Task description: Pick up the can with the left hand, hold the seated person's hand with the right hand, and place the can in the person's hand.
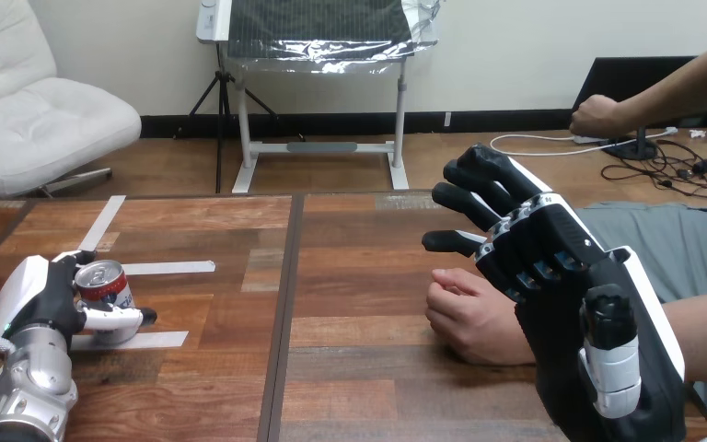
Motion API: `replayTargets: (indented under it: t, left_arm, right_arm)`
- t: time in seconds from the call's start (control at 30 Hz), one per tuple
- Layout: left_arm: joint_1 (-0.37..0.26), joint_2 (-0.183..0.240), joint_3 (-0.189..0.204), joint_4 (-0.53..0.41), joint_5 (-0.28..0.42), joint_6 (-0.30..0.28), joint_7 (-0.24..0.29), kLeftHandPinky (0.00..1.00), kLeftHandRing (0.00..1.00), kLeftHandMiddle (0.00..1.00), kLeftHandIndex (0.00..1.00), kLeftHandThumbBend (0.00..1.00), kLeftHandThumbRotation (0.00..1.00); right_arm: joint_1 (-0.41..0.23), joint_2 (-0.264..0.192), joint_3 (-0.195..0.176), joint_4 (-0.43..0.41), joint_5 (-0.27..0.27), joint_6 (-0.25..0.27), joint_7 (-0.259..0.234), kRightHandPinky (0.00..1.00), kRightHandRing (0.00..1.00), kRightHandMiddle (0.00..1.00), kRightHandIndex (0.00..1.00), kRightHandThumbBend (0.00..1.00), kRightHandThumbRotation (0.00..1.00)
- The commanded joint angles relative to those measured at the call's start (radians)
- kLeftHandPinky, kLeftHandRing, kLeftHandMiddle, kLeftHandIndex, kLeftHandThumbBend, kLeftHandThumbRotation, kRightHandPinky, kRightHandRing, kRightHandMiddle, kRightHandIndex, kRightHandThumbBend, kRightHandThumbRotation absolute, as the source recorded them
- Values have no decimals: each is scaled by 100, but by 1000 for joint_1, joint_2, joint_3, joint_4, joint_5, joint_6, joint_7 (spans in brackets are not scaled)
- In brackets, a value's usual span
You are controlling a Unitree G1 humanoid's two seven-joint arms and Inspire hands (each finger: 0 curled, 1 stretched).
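Observation:
A red and silver can [104, 283] stands upright on the wooden table [350, 249] at the near left, between strips of white tape. My left hand [41, 299] is open round it, fingers behind and thumb curled across its front. My right hand [552, 276] hovers at the right with its fingers straight and spread, above and beside the person's hand [469, 313]. That hand rests on the table, loosely curled, with its forearm running off to the right behind my palm. My right hand does not touch it.
White tape strips [168, 268] mark the table round the can. A dark seam [285, 304] runs front to back down the table's middle. The person's other hand [598, 115] is raised far back at the upper right, away from the table.

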Motion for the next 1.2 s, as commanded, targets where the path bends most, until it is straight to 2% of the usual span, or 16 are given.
replayTargets:
  t: [0.0, 0.4, 0.7, 1.17]
  left_arm:
    - [-81, -9, 13, 3, -11, -2, 3, 68, 81, 85, 84, 78, 11]
    - [-98, -16, 26, 5, -39, 23, -14, 70, 84, 88, 86, 77, 13]
    - [-110, -19, 42, 8, -51, 31, -36, 72, 85, 90, 88, 77, 14]
    - [-130, -22, 37, 14, -45, 50, -41, 71, 84, 89, 88, 77, 16]
  right_arm:
    - [-48, 1, -8, -50, 9, -9, 0, 73, 87, 88, 86, 82, 82]
    - [-46, -5, -9, -58, 9, 0, -3, 72, 87, 88, 86, 84, 83]
    - [-51, -9, -12, -49, 19, -14, 5, 72, 87, 88, 86, 83, 82]
    - [-49, -12, -14, -54, 14, -11, -4, 72, 86, 87, 86, 84, 81]
